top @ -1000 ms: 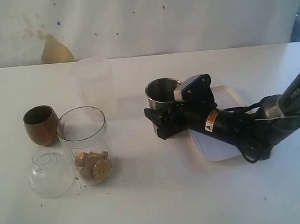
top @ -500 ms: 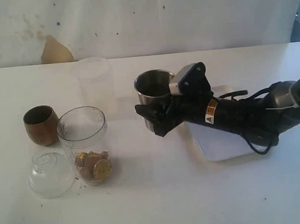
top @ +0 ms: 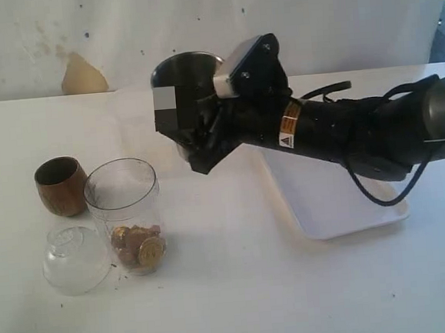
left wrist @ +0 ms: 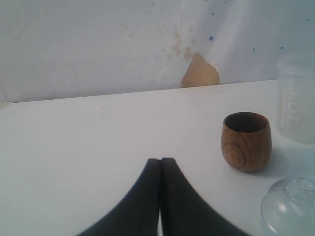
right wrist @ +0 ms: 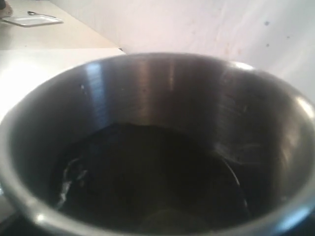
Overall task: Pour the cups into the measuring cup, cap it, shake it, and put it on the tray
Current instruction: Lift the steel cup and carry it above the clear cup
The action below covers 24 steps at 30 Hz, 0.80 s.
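My right gripper [top: 199,141] is shut on the steel tumbler [top: 187,70], which hangs upright above the table, behind and to the right of the measuring cup [top: 124,213]. The tumbler's dark inside [right wrist: 157,98] fills the right wrist view; what it holds I cannot make out. The clear measuring cup stands open with brown round pieces at its bottom. The brown wooden cup [top: 60,185] [left wrist: 245,141] stands upright to its left. My left gripper [left wrist: 160,160] is shut and empty, low over bare table, short of the wooden cup. The white tray [top: 341,203] lies under the right arm.
A clear dome lid [top: 76,259] [left wrist: 291,206] lies in front of the wooden cup, touching the measuring cup's base. A frosted plastic cup [left wrist: 298,98] stands further back, partly hidden by the tumbler in the exterior view. A stained wall runs behind the table.
The right arm has lifted the steel tumbler off the table and carried it up and to the left, off the tray's corner. The left gripper stays shut.
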### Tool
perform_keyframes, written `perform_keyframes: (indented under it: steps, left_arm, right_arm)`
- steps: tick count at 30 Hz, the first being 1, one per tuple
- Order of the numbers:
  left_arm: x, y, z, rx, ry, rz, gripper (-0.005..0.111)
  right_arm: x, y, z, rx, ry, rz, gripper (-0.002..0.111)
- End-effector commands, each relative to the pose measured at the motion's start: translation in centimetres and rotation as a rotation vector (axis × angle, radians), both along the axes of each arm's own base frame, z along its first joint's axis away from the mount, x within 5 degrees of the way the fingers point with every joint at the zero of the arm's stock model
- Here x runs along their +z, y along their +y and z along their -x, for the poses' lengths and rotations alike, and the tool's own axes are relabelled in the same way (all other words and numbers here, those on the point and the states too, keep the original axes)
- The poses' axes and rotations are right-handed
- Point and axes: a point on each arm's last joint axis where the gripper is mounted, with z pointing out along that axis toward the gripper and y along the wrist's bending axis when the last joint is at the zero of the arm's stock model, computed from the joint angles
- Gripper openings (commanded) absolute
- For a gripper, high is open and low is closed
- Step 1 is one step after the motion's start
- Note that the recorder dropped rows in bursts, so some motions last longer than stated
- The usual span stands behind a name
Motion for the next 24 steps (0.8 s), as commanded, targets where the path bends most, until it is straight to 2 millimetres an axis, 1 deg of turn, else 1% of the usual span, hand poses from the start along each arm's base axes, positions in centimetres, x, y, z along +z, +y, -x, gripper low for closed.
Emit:
perform_keyframes:
  steps: [1,5,9,15,24]
  left_arm:
    - [-0.1,0.0,0.0,0.003,-0.011,-0.007,0.000]
    - [-0.1,0.0,0.0,0.003,-0.011,-0.007,0.000]
    - [-0.1,0.0,0.0,0.003,-0.011,-0.007,0.000]
    - [-0.1,0.0,0.0,0.003,-0.011,-0.007,0.000]
    - [-0.1,0.0,0.0,0.003,-0.011,-0.007,0.000]
  right_arm:
    - [2.1,2.1,0.4,0.041,-0.065,-0.009,0.000]
    - [2.3,2.9,0.3,0.038,-0.093,0.054,0.000]
    - [2.4,2.9,0.2,0.035,-0.111,0.069,0.000]
    - [2.2,3.4,0.8,0.096,-0.243,0.193,0.000]
    - [2.1,3.8,1.0,0.114,-0.371,0.301,0.000]
